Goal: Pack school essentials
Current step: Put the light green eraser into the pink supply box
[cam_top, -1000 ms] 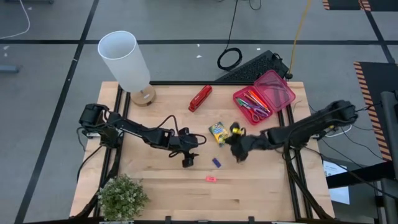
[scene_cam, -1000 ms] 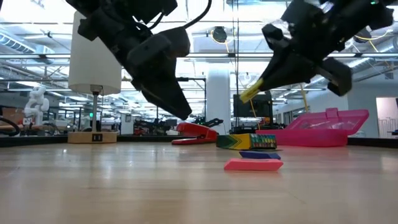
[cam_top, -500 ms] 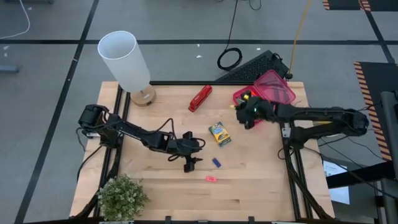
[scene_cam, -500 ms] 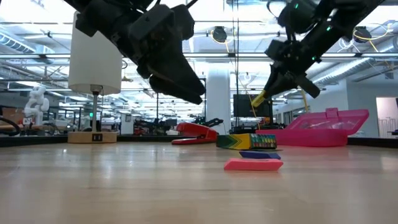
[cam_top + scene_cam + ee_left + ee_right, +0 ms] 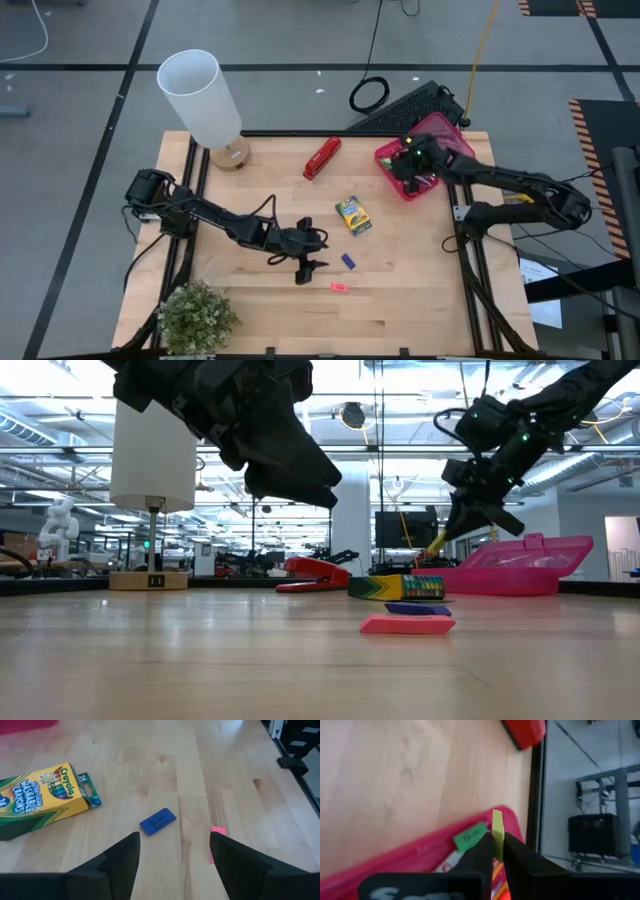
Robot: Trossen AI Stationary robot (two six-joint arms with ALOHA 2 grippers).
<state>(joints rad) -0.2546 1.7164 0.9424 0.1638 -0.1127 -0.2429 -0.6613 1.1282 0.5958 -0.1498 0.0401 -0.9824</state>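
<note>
Our right gripper (image 5: 498,851) pinches a light, stiff yellow eraser (image 5: 497,826) over the pink box (image 5: 445,145) at the table's far right corner; our left gripper (image 5: 172,851) gapes empty.

Crayon box (image 5: 42,797): yellow and green
Erasers: blue (image 5: 157,821), pink (image 5: 340,288), yellow-green (image 5: 497,829)
Stapler (image 5: 322,158): red
Case (image 5: 440,143): pink
Lampshade (image 5: 198,97): white

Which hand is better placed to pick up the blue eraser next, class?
Left. The left hand hangs open near the blue eraser; the right hand holds a yellow eraser over the pink box.
</note>
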